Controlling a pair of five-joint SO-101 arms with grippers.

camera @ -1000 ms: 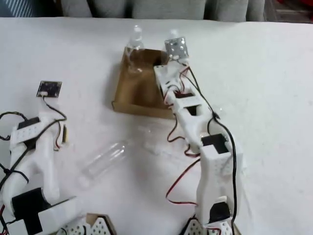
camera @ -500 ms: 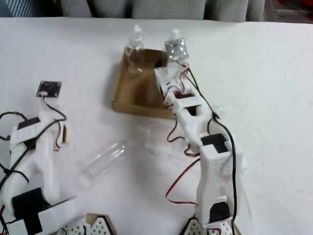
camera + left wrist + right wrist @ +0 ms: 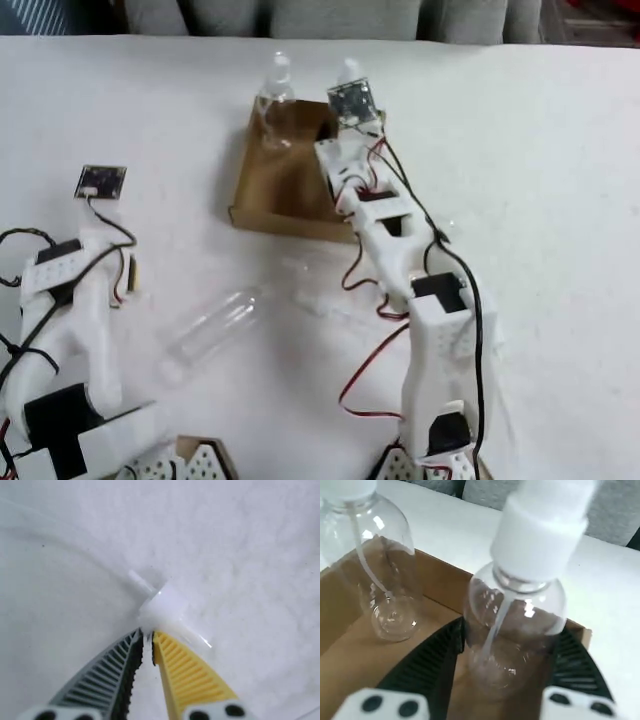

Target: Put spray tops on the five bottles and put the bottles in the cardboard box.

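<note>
White counter (image 3: 560, 150), brown cardboard box (image 3: 285, 222) at 12 o'clock: right gripper (image 3: 510, 645) clamps a clear spray-topped plastic bottle (image 3: 520, 605) upright inside, likely to stand it; left gripper (image 3: 148, 637) closed

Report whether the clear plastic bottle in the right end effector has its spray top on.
On: the white spray top caps the clear plastic bottle, its tube hanging inside.

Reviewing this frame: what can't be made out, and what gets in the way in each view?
- Right wrist view: the held bottle's base is flanked by the right gripper, so whether it rests on the cardboard box floor is unclear.
- High view: the clear pieces near the lying bottle are too faint against the white table to count.
- Left wrist view: the spray top's tube is too blurred to trace.
</note>
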